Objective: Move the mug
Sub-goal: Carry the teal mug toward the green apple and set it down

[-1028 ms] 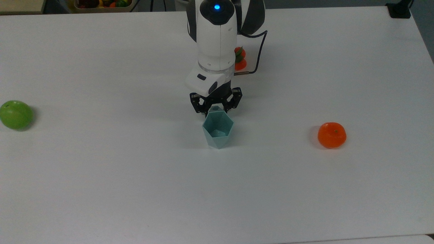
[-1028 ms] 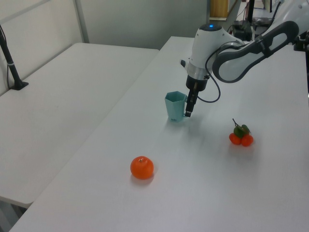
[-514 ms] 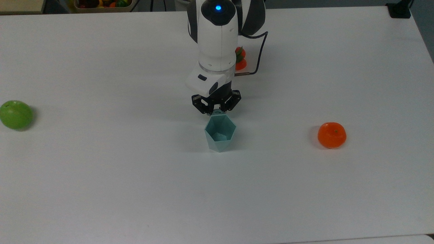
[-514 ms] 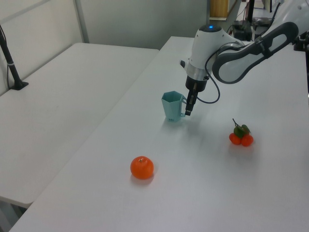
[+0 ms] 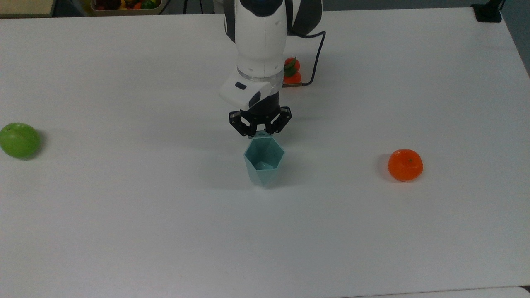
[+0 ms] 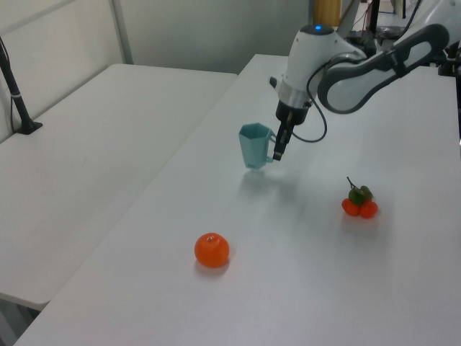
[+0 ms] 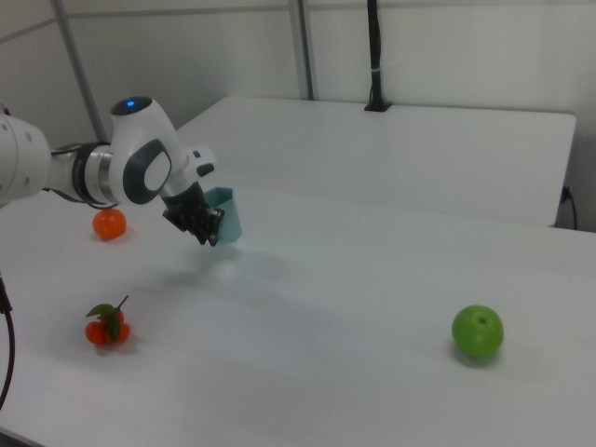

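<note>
The mug (image 5: 263, 165) is a pale teal faceted cup with a hexagonal rim, upright at the table's middle in the top view. In the left view the mug (image 6: 253, 146) hangs clear of the table, with its shadow below it. My gripper (image 5: 259, 132) is shut on the mug's small tab handle, on the side facing the arm. In the left view my gripper (image 6: 277, 148) pinches the handle at the mug's right. The right view has the mug (image 7: 226, 215) just behind my gripper (image 7: 210, 230).
An orange (image 5: 405, 164) lies at the top view's right and a green apple (image 5: 19, 140) at its far left. Small orange-red fruits with a leaf (image 5: 292, 70) sit behind the arm. A cable (image 5: 315, 62) loops near them. The white table (image 5: 165, 231) has wide bare room in front.
My gripper closed on the mug's handle and lifted it off the table. The mug has shifted slightly toward the top view's left and risen in the left view.
</note>
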Tool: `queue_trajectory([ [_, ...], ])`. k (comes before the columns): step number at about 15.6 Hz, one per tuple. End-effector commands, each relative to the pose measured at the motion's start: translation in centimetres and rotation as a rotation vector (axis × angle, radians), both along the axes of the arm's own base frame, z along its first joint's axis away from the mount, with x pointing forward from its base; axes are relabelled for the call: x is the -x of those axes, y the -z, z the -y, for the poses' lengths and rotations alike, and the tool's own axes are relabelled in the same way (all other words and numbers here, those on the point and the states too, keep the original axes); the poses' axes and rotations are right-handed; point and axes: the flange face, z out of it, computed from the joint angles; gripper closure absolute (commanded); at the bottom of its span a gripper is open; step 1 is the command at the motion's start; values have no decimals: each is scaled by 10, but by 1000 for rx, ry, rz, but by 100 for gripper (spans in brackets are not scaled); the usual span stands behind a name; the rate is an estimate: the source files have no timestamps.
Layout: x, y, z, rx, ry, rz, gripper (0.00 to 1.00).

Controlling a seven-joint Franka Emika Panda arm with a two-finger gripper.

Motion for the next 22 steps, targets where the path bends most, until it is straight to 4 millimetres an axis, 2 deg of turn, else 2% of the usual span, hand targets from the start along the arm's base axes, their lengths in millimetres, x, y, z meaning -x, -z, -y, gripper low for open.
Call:
queue_trajectory([
  [1, 22, -64, 23, -6, 55, -6, 100],
  [3, 39, -95, 41, 3, 78, -54, 100],
  [5, 62, -122, 69, 23, 95, -139, 100],
  [6, 75, -131, 85, 32, 78, -172, 100],
  [8, 101, -131, 119, 15, 42, -231, 100],
  [10, 124, -119, 160, 7, 17, -269, 100],
  [12, 137, -95, 175, 3, 0, -308, 100],
  [15, 143, -75, 208, -2, 18, -293, 100],
  [19, 152, -31, 227, 11, 2, -246, 100],
  [22, 153, -4, 228, 20, 1, -222, 100],
])
